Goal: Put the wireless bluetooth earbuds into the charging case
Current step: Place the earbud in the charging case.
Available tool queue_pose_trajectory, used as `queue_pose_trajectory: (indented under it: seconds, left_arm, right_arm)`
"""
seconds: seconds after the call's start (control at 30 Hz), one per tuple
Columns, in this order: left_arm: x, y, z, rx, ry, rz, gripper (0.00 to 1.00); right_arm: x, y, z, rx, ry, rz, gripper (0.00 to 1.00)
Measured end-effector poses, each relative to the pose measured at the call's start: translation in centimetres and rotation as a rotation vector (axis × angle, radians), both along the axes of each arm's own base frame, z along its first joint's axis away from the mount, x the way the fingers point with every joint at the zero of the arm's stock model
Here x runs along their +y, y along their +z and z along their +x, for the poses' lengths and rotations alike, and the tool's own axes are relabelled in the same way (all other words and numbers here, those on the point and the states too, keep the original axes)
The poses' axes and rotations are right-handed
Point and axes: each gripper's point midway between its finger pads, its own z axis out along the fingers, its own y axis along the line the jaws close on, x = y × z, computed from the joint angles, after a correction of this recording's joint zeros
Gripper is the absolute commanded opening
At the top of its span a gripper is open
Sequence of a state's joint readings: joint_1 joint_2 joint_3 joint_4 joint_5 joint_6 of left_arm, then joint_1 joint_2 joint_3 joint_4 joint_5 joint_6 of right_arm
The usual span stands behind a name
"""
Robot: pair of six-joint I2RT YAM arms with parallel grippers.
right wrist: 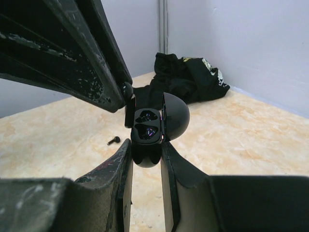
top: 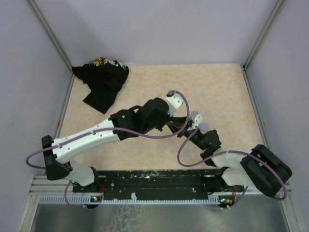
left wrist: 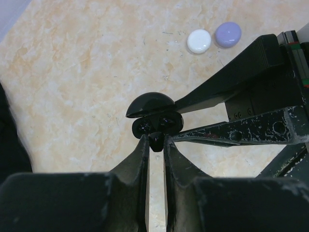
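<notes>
My right gripper (right wrist: 146,147) is shut on the black charging case (right wrist: 147,126) and holds it above the table with its lid (right wrist: 176,115) open. Both sockets face the camera, dark and glossy. My left gripper (left wrist: 155,140) is shut on a dark earbud (left wrist: 157,141), with its tips right at the case's open face (left wrist: 157,124). A second dark earbud (right wrist: 114,140) lies on the table beyond. In the top view the two grippers meet at mid-table, the left (top: 182,126) against the right (top: 197,134).
A white disc (left wrist: 199,41) and a lavender disc (left wrist: 228,34) lie side by side on the table past the case; the lavender disc (top: 204,126) also shows in the top view. A black cloth (top: 101,82) is heaped in the far left corner. Walls enclose the table.
</notes>
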State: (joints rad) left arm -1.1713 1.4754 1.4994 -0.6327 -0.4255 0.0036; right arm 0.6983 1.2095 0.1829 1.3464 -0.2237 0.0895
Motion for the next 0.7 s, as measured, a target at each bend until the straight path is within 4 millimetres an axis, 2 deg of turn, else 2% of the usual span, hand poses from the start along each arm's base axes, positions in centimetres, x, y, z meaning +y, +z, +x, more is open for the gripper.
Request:
queue_pose_trajectory:
  seconds: [0.37,0.7]
  left_arm:
    - [-0.07,-0.94,-0.14,0.053,-0.006,0.003,0.0]
    - [-0.05,-0.62,0.18,0.035,0.003,-0.001,0.0]
  right_arm:
    - [0.05,0.07,0.05,-0.015,0.0,-0.001,0.0]
    - [0.06,0.07,0.05,-0.016,0.0,-0.002,0.0]
